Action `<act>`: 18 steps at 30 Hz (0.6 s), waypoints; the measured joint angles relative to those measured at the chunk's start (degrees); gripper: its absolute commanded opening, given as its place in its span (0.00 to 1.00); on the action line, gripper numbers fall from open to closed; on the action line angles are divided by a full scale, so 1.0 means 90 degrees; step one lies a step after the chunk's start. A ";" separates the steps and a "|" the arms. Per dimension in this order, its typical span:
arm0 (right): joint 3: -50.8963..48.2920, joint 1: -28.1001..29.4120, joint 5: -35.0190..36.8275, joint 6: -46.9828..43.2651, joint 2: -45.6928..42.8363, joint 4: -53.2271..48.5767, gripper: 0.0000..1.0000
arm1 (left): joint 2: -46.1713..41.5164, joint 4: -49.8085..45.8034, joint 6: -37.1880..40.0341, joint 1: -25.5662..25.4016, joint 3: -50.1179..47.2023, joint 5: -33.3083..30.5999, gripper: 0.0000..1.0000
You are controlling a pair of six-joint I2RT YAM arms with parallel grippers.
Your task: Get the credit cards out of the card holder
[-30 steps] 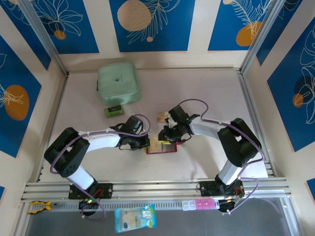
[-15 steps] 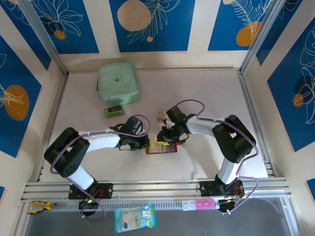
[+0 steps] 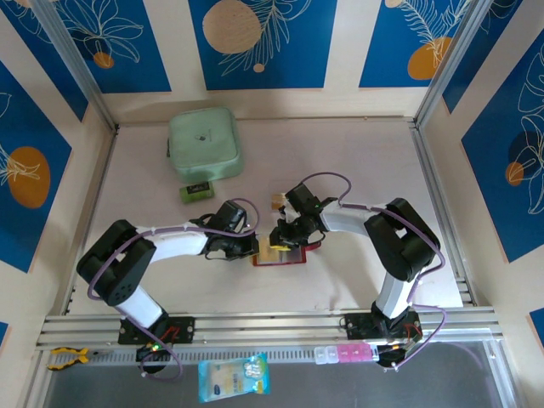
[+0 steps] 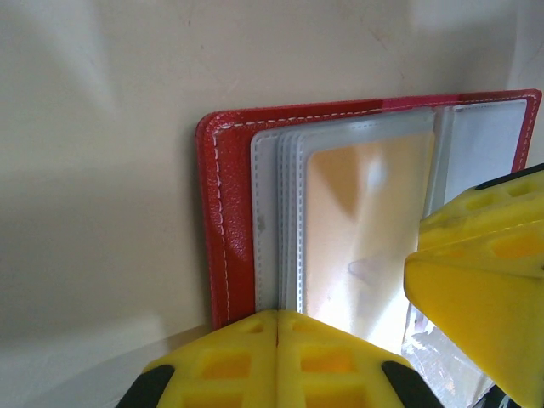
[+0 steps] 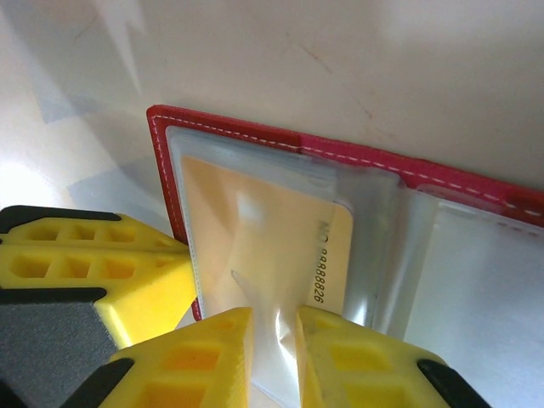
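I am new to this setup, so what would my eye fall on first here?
The open red card holder lies in the middle of the table, both yellow-fingered grippers meeting over it. The right gripper is part open over the clear sleeve holding a tan-gold card; the left gripper sits shut at the holder's edge.

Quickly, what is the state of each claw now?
Left claw: closed, tips on the holder.
Right claw: part open over the card in its sleeve.

- The top external view looks down from above and behind the arm bases at the frame's bottom, far enough back to take in the whole table (image 3: 357,170).
- The left wrist view looks down, very close, on the open card holder (image 4: 228,221).
- The right wrist view is equally close on the same card holder (image 5: 160,157).
- All three views share the card holder, near the centre of the top external view (image 3: 285,260).
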 measured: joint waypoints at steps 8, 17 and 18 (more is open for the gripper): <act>0.0124 0.0029 0.0219 -0.0107 0.0029 -0.0228 0.21 | 0.0015 0.0036 0.0000 0.0000 0.0000 0.0019 0.02; 0.0223 0.0029 0.0520 -0.0257 -0.0022 -0.0539 0.21 | 0.0083 0.0160 0.0000 0.0017 0.0000 0.0114 0.02; 0.0228 0.0029 0.0551 -0.0277 -0.0034 -0.0566 0.21 | 0.0083 0.0160 0.0000 0.0017 0.0000 0.0117 0.02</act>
